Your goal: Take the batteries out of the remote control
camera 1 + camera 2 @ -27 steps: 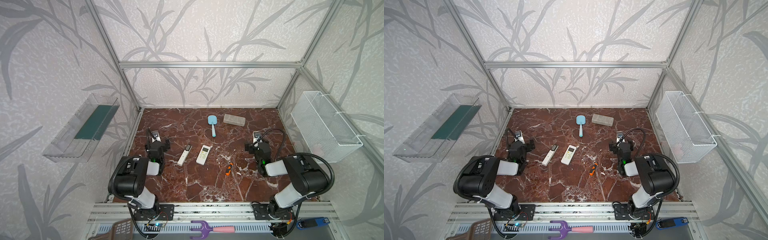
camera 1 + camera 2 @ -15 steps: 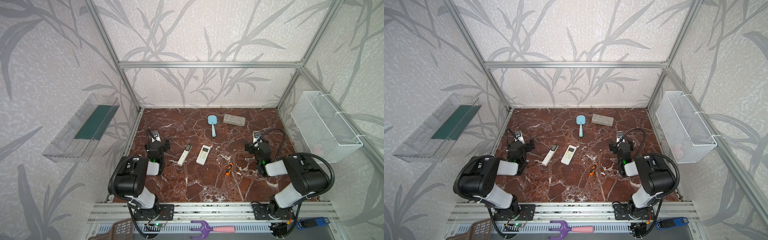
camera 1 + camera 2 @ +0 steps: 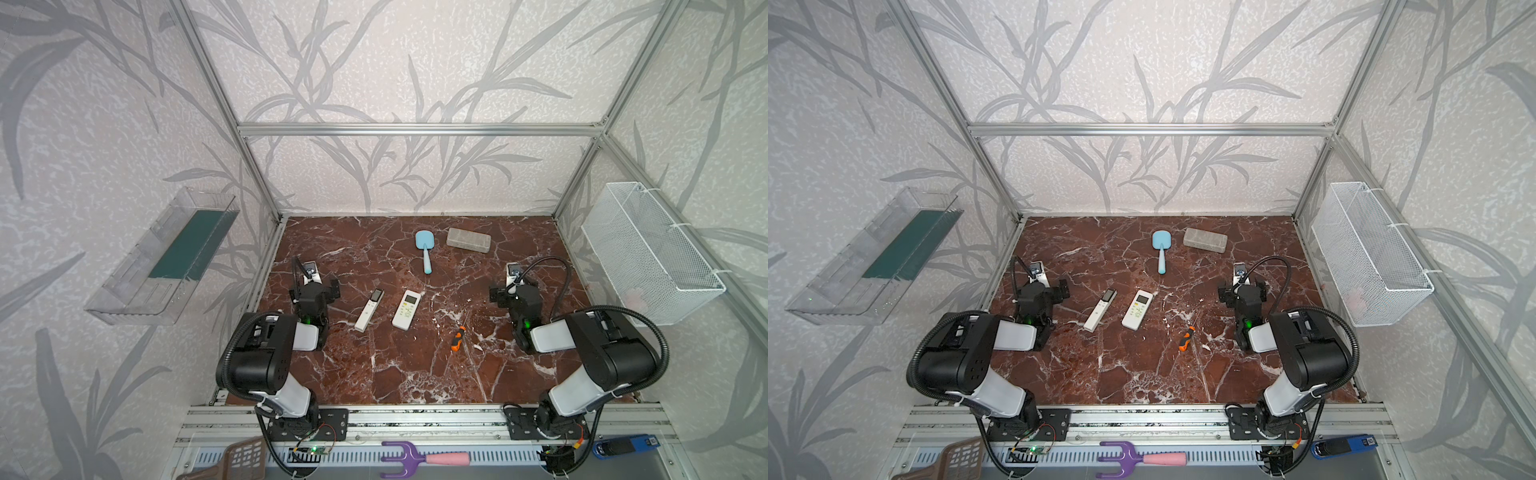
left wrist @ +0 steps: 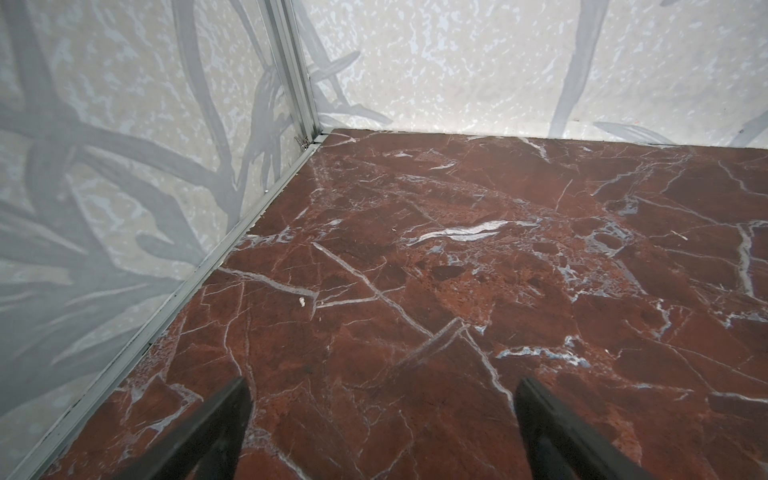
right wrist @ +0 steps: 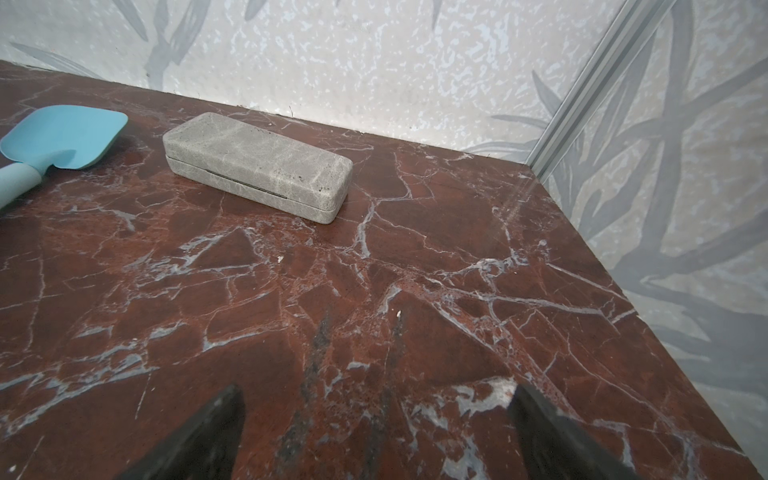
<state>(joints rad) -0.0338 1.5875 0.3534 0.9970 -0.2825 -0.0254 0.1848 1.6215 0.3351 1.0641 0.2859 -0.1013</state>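
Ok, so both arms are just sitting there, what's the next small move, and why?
Probably move the open left pincer toward the slim remote, nearest it. It and the wider remote lie face up, no batteries show, and the right pincer is open and empty too.

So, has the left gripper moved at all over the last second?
No. In both top views the left gripper stands at the same spot beside the left wall rail as before, with its jaws open and nothing held.

table: red-brown marble, white veins
walls: pale, grey leaf print
scoop: light blue
case: mottled grey
slim remote: white, dark top
wide remote: white
screwdriver: orange, black
basket: white mesh
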